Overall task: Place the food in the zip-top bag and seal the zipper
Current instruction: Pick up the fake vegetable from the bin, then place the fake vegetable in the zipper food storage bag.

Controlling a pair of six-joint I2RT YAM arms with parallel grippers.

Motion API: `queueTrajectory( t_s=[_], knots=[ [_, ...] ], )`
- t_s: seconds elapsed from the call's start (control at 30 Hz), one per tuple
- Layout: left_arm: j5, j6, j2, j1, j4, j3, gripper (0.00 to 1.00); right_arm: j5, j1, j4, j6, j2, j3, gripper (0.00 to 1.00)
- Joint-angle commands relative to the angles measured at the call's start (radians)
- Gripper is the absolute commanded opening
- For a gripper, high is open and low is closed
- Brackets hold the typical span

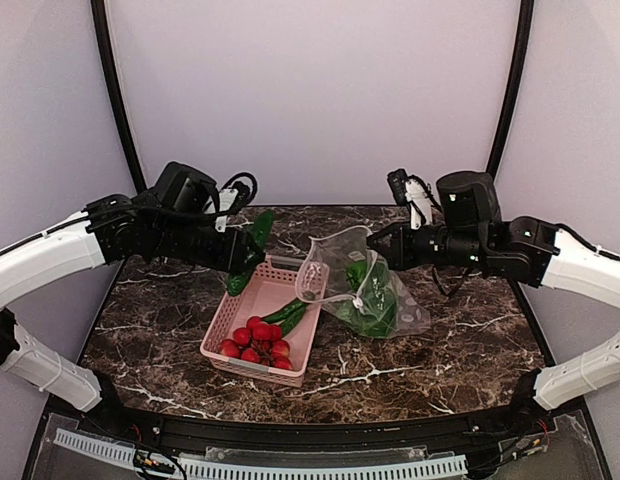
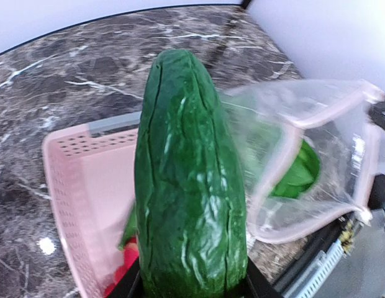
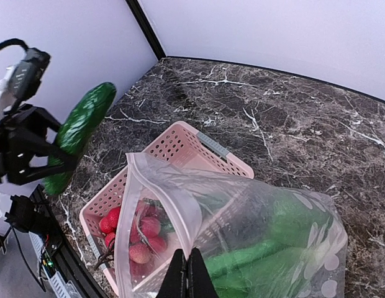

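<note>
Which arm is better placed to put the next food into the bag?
Left. The left gripper holds a cucumber raised by the basket, near the open mouth of the bag. The right gripper is shut on the bag's rim, holding it open.

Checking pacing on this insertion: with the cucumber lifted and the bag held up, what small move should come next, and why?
Probably the left gripper should carry the cucumber rightward, tip first, toward the mouth of the zip-top bag. The cucumber is clamped in the air by the far corner of the pink basket. The shut right gripper pinches the bag's rim, holding the mouth open toward it.
</note>
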Motion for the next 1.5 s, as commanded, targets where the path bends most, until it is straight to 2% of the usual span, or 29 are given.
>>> queueTrajectory(
  t_s=[0.0,0.1,0.2,0.37,0.5,0.73,1.2,1.47],
  knots=[
    [0.232,-0.028,-0.072,-0.092,-0.054,-0.011,0.33,-0.044,0.000,0.065,-0.037,0.045,0.018,0.00],
    [0.264,-0.067,-0.095,-0.151,-0.075,-0.016,0.33,-0.040,0.001,0.069,-0.019,0.068,0.028,0.00],
    [0.337,-0.106,-0.107,-0.170,-0.068,-0.040,0.33,-0.058,0.003,0.090,-0.013,0.079,0.025,0.00],
    [0.367,-0.136,-0.088,-0.186,-0.071,-0.058,0.33,-0.088,0.019,0.117,-0.035,0.082,0.026,0.00],
    [0.347,-0.131,-0.028,-0.187,-0.082,-0.029,0.33,-0.089,0.043,0.119,-0.074,0.078,0.032,0.00],
    [0.419,-0.094,0.091,-0.185,-0.042,0.045,0.33,-0.137,0.092,0.119,-0.123,0.086,0.037,0.00],
    [0.447,-0.051,0.255,-0.069,0.024,0.173,0.39,-0.204,0.136,0.090,-0.160,0.095,0.021,0.00],
    [0.461,-0.012,0.402,-0.062,-0.011,0.292,0.43,-0.213,0.142,0.093,-0.142,0.110,0.015,0.00]
  ],
)
